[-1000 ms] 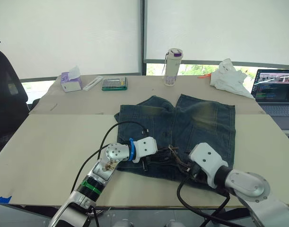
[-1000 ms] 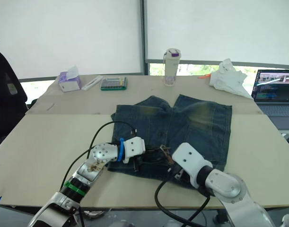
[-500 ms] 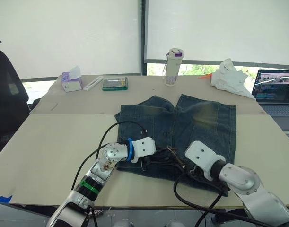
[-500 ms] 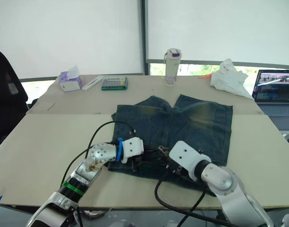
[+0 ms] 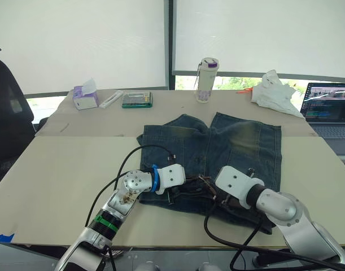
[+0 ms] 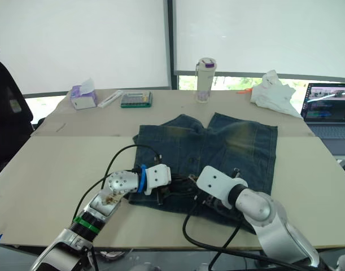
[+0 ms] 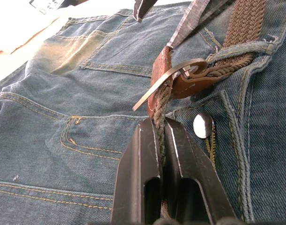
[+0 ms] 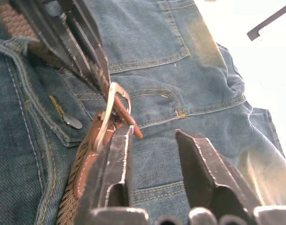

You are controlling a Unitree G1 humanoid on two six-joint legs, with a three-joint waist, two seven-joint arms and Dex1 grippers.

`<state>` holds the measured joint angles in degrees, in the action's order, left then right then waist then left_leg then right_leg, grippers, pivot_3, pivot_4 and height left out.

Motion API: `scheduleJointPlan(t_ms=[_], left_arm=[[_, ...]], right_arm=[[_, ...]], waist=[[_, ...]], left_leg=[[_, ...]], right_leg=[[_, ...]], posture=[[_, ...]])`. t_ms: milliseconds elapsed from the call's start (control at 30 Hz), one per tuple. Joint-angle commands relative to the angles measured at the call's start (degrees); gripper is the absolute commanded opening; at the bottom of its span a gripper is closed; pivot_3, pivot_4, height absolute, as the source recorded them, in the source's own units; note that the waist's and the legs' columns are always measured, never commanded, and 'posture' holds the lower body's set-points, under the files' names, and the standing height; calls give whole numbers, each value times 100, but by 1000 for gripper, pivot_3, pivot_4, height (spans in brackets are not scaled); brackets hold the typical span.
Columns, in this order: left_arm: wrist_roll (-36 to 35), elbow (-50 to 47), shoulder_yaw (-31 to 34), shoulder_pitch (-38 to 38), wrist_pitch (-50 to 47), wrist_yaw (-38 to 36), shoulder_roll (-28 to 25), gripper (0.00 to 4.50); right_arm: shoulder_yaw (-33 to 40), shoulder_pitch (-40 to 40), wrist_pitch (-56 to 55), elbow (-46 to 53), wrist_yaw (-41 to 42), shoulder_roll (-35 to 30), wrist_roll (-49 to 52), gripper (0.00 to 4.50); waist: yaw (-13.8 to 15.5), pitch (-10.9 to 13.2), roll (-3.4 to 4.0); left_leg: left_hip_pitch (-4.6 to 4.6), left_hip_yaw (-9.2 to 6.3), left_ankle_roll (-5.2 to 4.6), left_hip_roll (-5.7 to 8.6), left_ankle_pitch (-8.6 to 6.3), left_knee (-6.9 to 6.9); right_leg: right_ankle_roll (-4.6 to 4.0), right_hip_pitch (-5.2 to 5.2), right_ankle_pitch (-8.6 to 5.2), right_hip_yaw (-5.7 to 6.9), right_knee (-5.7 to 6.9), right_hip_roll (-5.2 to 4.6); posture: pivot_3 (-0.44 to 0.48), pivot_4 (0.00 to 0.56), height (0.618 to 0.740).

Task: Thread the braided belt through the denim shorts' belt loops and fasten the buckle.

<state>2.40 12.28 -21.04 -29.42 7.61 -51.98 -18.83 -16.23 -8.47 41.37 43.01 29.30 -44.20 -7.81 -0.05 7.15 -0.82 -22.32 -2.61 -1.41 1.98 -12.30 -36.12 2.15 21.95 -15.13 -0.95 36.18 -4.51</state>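
Observation:
The denim shorts (image 5: 240, 141) lie flat on the table, waistband toward me. The braided belt (image 7: 245, 23) runs along the waistband and passes under a belt loop (image 7: 241, 49). Its silvery buckle (image 7: 180, 77) on a brown leather end stands just above the shorts' metal button (image 7: 203, 125). My left gripper (image 7: 159, 123) is shut on the braided strap right below the buckle. My right gripper (image 8: 154, 140) is open over the shorts, one finger (image 8: 117, 159) against the leather end beside the buckle (image 8: 115, 105). In the head views both grippers meet at the waistband's middle (image 5: 195, 191).
Along the table's far side stand a tissue box (image 5: 84, 97), a white remote (image 5: 110, 99), a green case (image 5: 136, 100), a bottle (image 5: 206, 79) and a crumpled white cloth (image 5: 274, 93). A laptop (image 5: 327, 107) sits at the right, a black chair (image 5: 8, 113) at the left.
My right arm has moved left along the waistband, bringing its gripper up to the buckle. The left gripper has stayed in place, holding the belt.

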Motion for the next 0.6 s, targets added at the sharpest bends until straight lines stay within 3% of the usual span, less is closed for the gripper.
scheduleJointPlan(t_ms=[33,400,567,600], left_arm=[[-44,-146,63,-77,181,-1,-3,0],[-35,-202,57,-51,203,-19,-29,0],[-32,-250,50,-22,207,-21,-52,0],[-32,-252,47,-21,207,-20,-53,0]], right_arm=[[-135,-178,-326,-47,140,-117,-257,1628],[-426,-376,-841,-382,522,-82,-711,1628],[-482,-333,-1005,-416,639,-27,-875,111],[-469,-335,-1043,-443,665,-23,-884,51]], waist=[[-4,0,0],[-6,0,0],[-9,0,0],[-7,0,0]], left_leg=[[0,0,0,0,0,0],[0,0,0,-1,0,-1],[0,0,0,-2,0,-1],[0,0,0,-1,0,-2]], right_leg=[[0,0,0,0,0,0],[0,1,0,0,1,1],[0,1,0,0,1,2],[0,1,0,0,1,2]], posture=[[0,150,740],[0,150,740],[0,150,740],[0,150,740]])
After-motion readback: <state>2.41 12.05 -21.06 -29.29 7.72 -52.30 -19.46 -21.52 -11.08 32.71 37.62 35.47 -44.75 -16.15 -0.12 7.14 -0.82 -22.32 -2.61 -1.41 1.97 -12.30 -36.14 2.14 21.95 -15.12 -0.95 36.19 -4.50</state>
